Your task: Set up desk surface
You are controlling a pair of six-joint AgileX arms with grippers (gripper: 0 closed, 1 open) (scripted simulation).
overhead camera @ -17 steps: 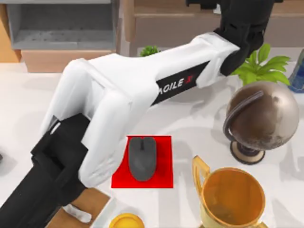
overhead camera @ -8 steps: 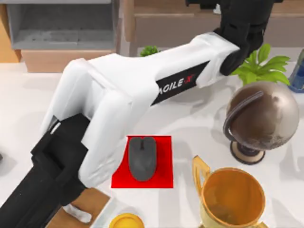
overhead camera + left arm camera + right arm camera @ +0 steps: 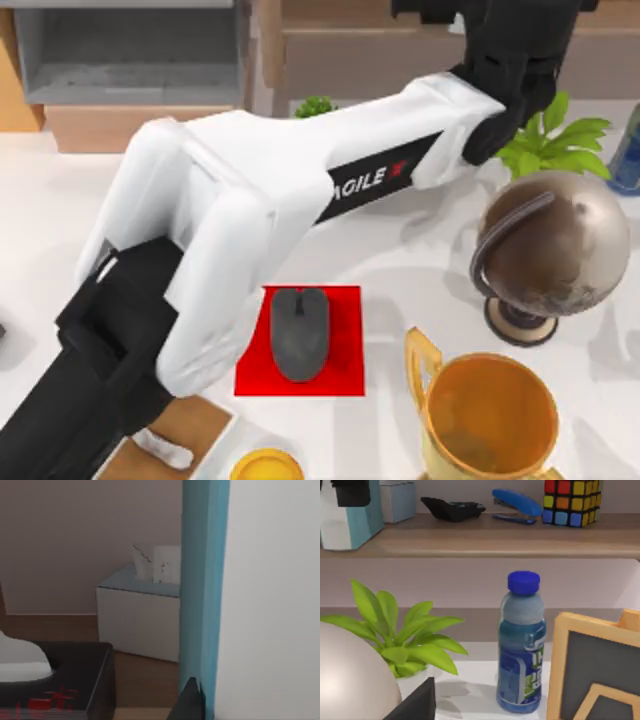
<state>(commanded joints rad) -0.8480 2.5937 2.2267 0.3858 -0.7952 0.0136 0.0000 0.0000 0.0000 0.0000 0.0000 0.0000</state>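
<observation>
The desk surface (image 3: 410, 265), the broad white bench, spreads under everything in the top view, and its open middle lies below and toward the near side from the left pincer (image 3: 520, 35), which reaches up over the light-wood shelf unit (image 3: 380, 45) at the back right. The left arm (image 3: 300, 190) stretches diagonally from the near left corner to that shelf, so it is the nearer one to whatever stands there; whether its pincer is open or gripping anything I cannot tell. On the bench I count one red mat (image 3: 300, 342) with one dark mouse (image 3: 299, 333) lying on it, long axis running front to back, one globe (image 3: 550, 245), one gold trophy cup (image 3: 487, 415), two green plants (image 3: 545, 140) and one blue-capped bottle (image 3: 521, 645). On the shelf sit one stapler (image 3: 516, 504), one colour cube (image 3: 571, 501) and tissue boxes (image 3: 140, 615).
</observation>
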